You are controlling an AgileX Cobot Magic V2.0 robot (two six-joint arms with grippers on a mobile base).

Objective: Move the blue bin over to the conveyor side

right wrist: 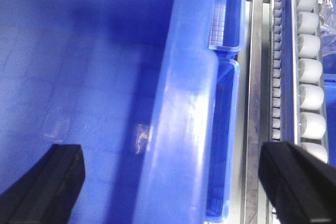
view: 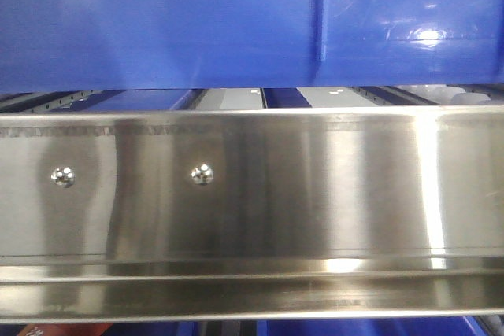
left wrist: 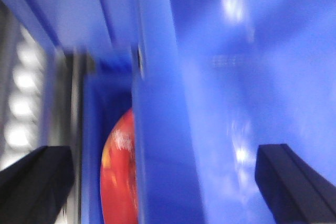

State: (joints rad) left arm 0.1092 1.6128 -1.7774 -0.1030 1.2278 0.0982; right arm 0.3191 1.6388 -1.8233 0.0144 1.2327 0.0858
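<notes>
While blue bin (view: pixel 157 21) shows above steel rail (view: pixel 252 194), near roller rack (right wrist: pixel 310 77), conveyor belt not in view: move judged unfinished. Left hand (left wrist: pixel 165 182), right hand (right wrist: pixel 173 182) both spread, straddling bin walls, nothing clamped

bin (view: pixel 157 21) above rail (view: pixel 252 194), rollers (right wrist: pixel 310 66) right of bin

- The left wrist view is blurred for us; a red object (left wrist: pixel 119 174) is half hidden behind the blue bin (left wrist: pixel 163 129) wall, and we cannot tell what it is.
- In the front view, the top edge cuts off the bin.
</notes>
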